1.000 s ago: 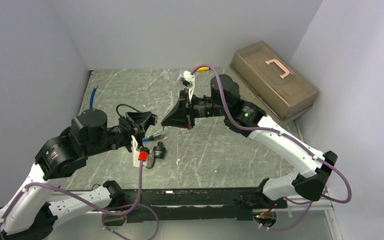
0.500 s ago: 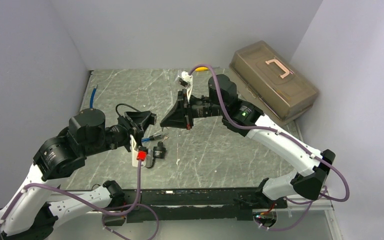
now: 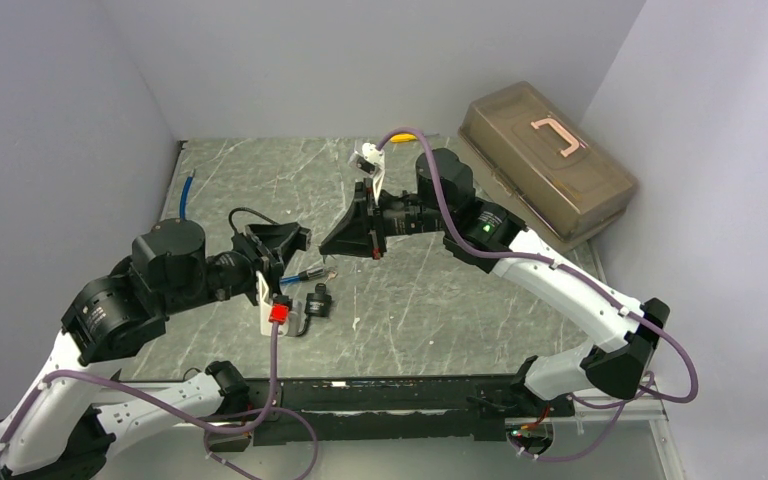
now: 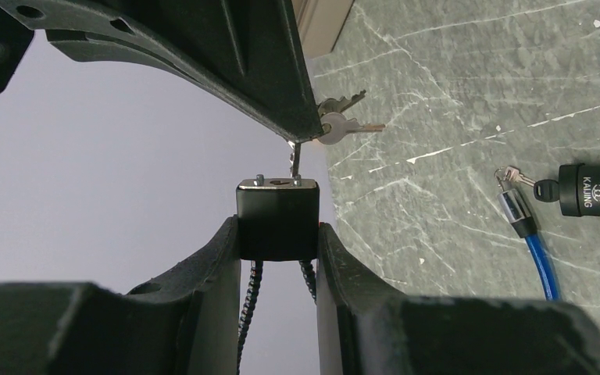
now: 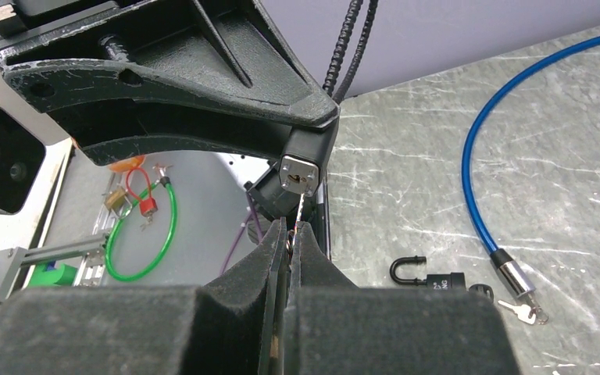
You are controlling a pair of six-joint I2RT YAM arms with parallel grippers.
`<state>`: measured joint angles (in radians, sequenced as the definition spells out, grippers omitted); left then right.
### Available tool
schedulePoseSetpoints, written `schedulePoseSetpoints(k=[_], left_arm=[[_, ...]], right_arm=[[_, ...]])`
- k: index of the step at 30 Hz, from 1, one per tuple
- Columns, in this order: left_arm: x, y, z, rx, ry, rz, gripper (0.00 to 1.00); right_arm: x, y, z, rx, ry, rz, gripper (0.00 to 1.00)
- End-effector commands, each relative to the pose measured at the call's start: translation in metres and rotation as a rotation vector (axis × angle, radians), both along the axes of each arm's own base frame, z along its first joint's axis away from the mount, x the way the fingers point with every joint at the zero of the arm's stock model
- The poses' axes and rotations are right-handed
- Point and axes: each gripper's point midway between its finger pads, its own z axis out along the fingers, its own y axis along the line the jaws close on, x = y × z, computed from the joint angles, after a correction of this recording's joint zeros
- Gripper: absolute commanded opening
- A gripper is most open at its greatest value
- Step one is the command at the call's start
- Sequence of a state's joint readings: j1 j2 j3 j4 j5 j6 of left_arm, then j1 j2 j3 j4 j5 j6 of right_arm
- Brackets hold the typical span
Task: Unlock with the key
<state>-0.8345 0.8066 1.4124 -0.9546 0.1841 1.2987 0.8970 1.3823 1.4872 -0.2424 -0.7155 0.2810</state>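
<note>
My left gripper (image 4: pixel 278 238) is shut on a small black padlock (image 4: pixel 276 209) with a thin black cable hanging from it, and holds it above the table. My right gripper (image 5: pixel 291 231) is shut on a silver key (image 4: pixel 294 160). The key's blade points at the keyhole in the lock's face (image 5: pixel 299 176) and its tip is just beside it. Spare keys (image 4: pixel 341 123) hang from the same ring. In the top view the left gripper (image 3: pixel 286 241) and right gripper (image 3: pixel 348 236) meet at mid-table.
A second black padlock (image 3: pixel 318 300) with an open shackle lies on the marble table (image 3: pixel 440 300). A blue cable lock end with keys (image 4: pixel 525 226) lies beside it. A brown toolbox (image 3: pixel 550 160) stands at the back right. A green cable loop (image 5: pixel 137 226) lies beyond the table's front edge.
Both arms have shifted slightly to the left. The key and the lock have stayed close together, and both grips are unchanged.
</note>
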Motion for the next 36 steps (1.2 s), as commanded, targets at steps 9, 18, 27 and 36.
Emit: schedulePoseSetpoints(k=[9,18,27,36], left_arm=[[-0.003,-0.002,0.011,-0.033,-0.035,-0.026,0.0],[-0.002,-0.004,0.003,-0.013,-0.022,-0.028,0.0],[-0.001,-0.005,0.006,-0.018,-0.026,-0.026,0.0],[-0.002,-0.003,0.01,-0.027,-0.033,-0.026,0.0]], right_arm=[[-0.006,-0.006,0.031,0.083,-0.068,0.014,0.0],[-0.008,-0.007,0.035,0.095,-0.074,0.02,0.0],[-0.008,-0.007,0.036,0.1,-0.072,0.023,0.0],[-0.005,-0.002,0.029,0.089,-0.057,0.023,0.0]])
